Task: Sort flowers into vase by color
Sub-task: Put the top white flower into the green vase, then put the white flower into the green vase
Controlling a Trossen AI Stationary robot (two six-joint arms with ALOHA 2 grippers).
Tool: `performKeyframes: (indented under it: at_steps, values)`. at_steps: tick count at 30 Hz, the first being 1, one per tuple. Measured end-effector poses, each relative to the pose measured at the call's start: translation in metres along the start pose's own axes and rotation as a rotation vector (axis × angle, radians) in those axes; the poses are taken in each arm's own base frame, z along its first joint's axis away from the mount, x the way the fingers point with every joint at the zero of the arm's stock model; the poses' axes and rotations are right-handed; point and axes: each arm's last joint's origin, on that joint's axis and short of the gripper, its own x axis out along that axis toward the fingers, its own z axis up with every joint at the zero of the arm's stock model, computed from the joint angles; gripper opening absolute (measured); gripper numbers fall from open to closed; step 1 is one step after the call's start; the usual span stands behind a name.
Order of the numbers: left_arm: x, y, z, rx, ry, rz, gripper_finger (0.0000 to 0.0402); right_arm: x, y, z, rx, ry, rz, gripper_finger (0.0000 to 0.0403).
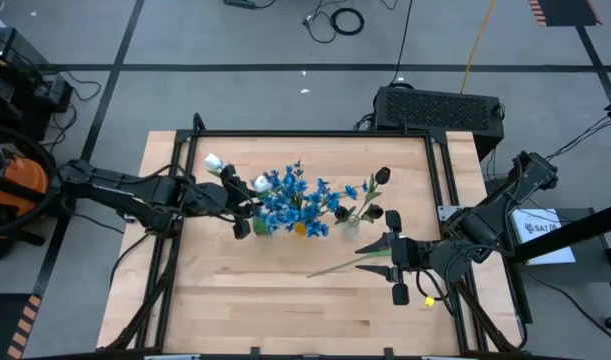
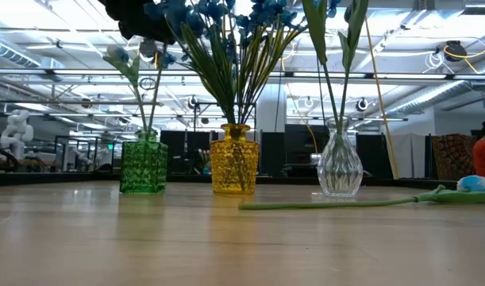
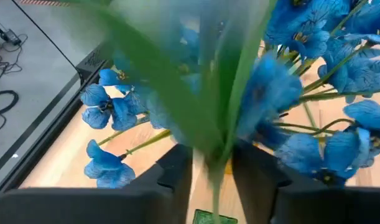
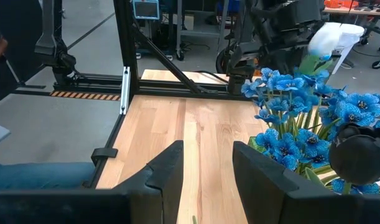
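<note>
Overhead — bright lights; wooden table (image 1: 285,290).

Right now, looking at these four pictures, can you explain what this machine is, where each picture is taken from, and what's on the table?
It is a robot with two dark arms, each ending in a two-finger end effector. One picture looks straight down, one looks level across the wooden table, and two come from cameras on the wrists.

On the table stand a green glass vase with pale white tulip buds, a yellow glass vase with bushy blue flowers, and a clear glass vase with small dark buds. One long-stemmed pale flower lies flat.

The left end effector is open around a green stem above the green vase. The right end effector is open and empty.
</note>
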Motion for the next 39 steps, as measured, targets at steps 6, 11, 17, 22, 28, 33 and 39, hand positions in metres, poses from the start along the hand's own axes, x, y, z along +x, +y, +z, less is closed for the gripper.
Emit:
performKeyframes:
  at_steps: [6,11,17,22,28,33,39]
  values:
    - [-0.001,0.000,-0.004,0.014,0.046,-0.034,0.0167,0.000,0.000,0.000,0.000,0.000,0.001,0.0130]
    - [-0.006,0.003,-0.014,-0.001,0.145,-0.037,0.0198,0.000,0.000,0.000,-0.001,0.001,0.001,0.0130]
    - [-0.020,0.008,-0.019,-0.092,0.195,-0.099,0.0206,0.000,0.000,0.000,-0.004,0.005,0.000,0.0130]
    - [-0.033,0.006,-0.019,-0.122,0.170,-0.166,0.0206,0.000,0.000,0.000,-0.003,0.005,0.000,0.0130]
    - [-0.034,0.000,-0.020,-0.086,0.150,-0.125,0.0205,0.000,0.000,0.000,0.009,0.005,-0.001,0.0130]
    - [-0.033,-0.010,-0.021,-0.059,0.125,-0.093,0.0205,0.000,0.000,0.000,0.022,0.005,-0.001,0.0130]
    - [-0.047,-0.032,-0.028,-0.128,0.139,-0.198,0.0205,-0.009,0.013,-0.004,0.016,0.008,0.058,0.0130]
